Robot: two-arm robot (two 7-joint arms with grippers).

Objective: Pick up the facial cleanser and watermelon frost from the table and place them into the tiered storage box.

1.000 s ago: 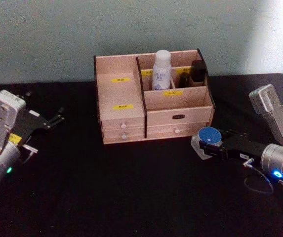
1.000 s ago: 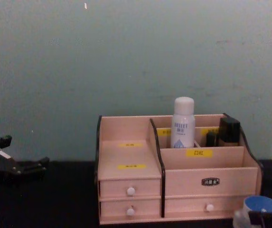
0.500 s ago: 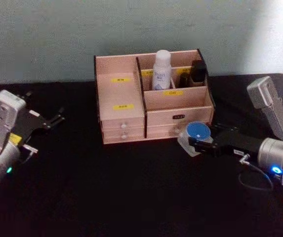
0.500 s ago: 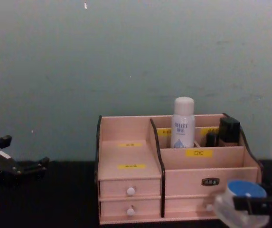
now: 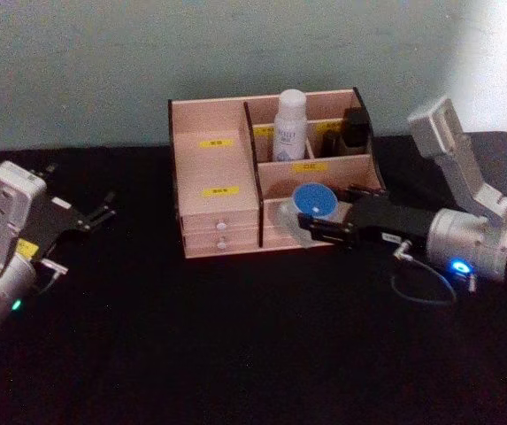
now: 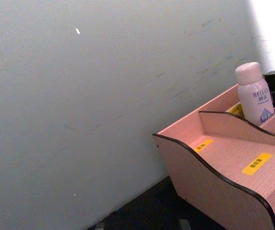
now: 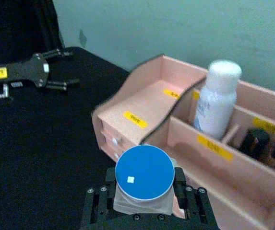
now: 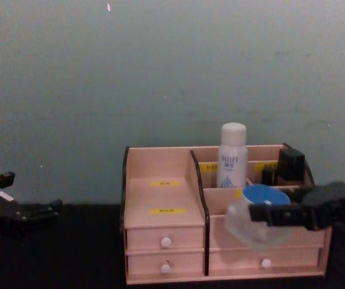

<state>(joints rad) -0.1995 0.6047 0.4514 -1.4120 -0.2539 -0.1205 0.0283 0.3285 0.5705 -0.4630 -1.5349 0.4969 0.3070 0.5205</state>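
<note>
The right gripper [image 5: 317, 221] reaches in from the table's right edge, its fingers [image 7: 188, 195] closed against both sides of the jar [image 5: 312, 202]. The jar, blue lid up, is held off the black table [image 5: 235, 345]. In the chest view it hangs level with the wooden box's [image 5: 217, 166] front wall, above the drawers. It seems to sit just in front of the box's right-hand section, not over a compartment, though the blur around its glass body [image 8: 257, 224] makes that hard to settle.

The box stands at the middle of the table's rear edge, close to the wall. The white bottle [image 5: 289, 126] stands upright in a rear compartment of the right-hand section, just right of the tall divider. Dark bottles [image 5: 352, 131] stand in the rear compartment at the box's right end.

The left gripper [image 5: 103, 211] rests near the table's left edge, well apart from the box. Its fingers [image 7: 60, 84] are spread with nothing between them.
</note>
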